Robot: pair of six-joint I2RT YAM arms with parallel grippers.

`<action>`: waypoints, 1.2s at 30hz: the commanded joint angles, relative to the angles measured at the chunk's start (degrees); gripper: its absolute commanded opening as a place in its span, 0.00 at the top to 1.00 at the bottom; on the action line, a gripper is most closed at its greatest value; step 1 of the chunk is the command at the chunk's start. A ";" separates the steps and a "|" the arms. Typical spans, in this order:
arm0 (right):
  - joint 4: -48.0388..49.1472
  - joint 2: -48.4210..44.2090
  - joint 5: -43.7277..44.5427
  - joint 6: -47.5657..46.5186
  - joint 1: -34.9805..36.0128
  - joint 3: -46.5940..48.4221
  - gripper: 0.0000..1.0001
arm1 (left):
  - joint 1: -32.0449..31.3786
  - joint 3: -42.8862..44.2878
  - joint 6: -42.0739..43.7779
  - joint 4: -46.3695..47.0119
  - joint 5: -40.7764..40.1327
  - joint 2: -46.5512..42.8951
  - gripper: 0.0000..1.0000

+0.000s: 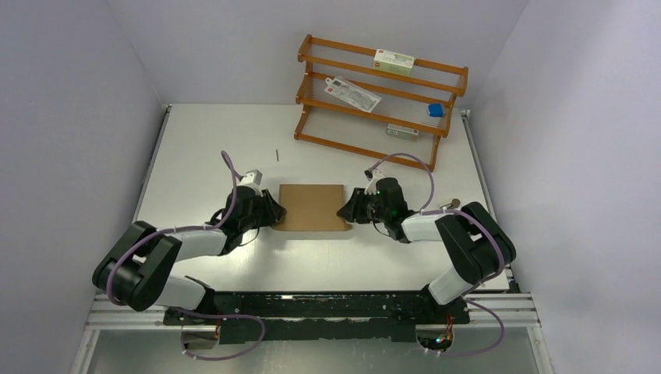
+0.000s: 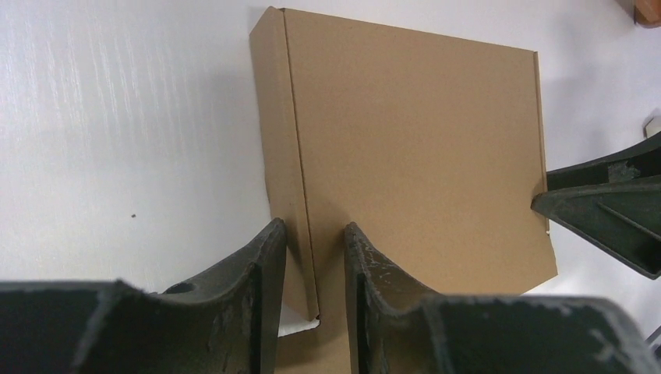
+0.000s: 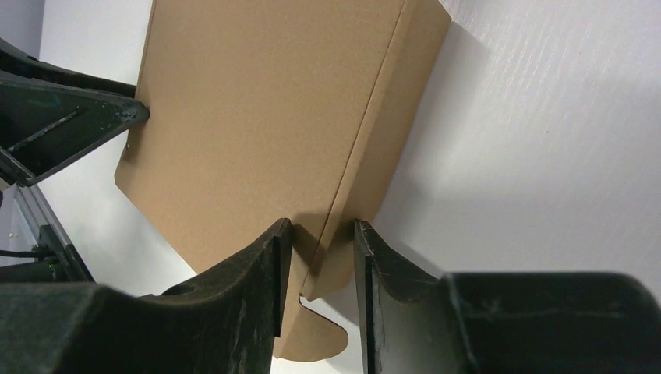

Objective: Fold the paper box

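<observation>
the paper box (image 1: 312, 206) lies flat in the middle of the bench (image 1: 203, 148), already a shallow brown rectangle with its lid face up and a side wall folded down along each short edge. the left gripper (image 1: 274, 216) sits at the box's near-left corner. in the left wrist view its fingers (image 2: 265, 273) are parted a little, one each side of the left wall's crease. the right gripper (image 1: 344, 212) mirrors it at the near-right corner, its fingers (image 3: 273, 265) likewise slightly spread astride the right wall. bare card shows between each inner finger and the crease, so neither pair seems to be clamping yet, though the angle is steep.

this looks like a late step: the form is made and the walls are being squared or locked. in the right wrist view a rounded tab pokes out loose at the near corner. the next move likely calls for both arms to nip their walls together evenly, so the box does not skate sideways, then for that tab to be tucked in.
</observation>
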 commanded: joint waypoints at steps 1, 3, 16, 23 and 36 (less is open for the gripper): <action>-0.46 3.17 -0.16 0.40 -0.05 -0.75 0.65 | 0.35 -2.11 2.07 -2.44 -1.09 3.67 0.65; -1.50 4.09 1.35 -0.19 -0.06 -1.37 0.66 | 0.32 -2.53 2.08 -1.65 -1.36 4.60 0.65; -11.34 -0.91 9.96 -5.61 1.71 1.67 0.63 | 1.79 -1.81 -1.42 -1.64 -1.03 2.46 0.50; -19.79 -8.10 13.67 -10.14 3.11 8.72 0.52 | 3.93 3.15 -0.72 -8.10 -1.70 -8.46 0.31; -26.68 -8.82 22.53 -25.04 15.44 16.43 0.45 | 4.48 5.54 1.60 -5.97 4.98 -3.64 0.12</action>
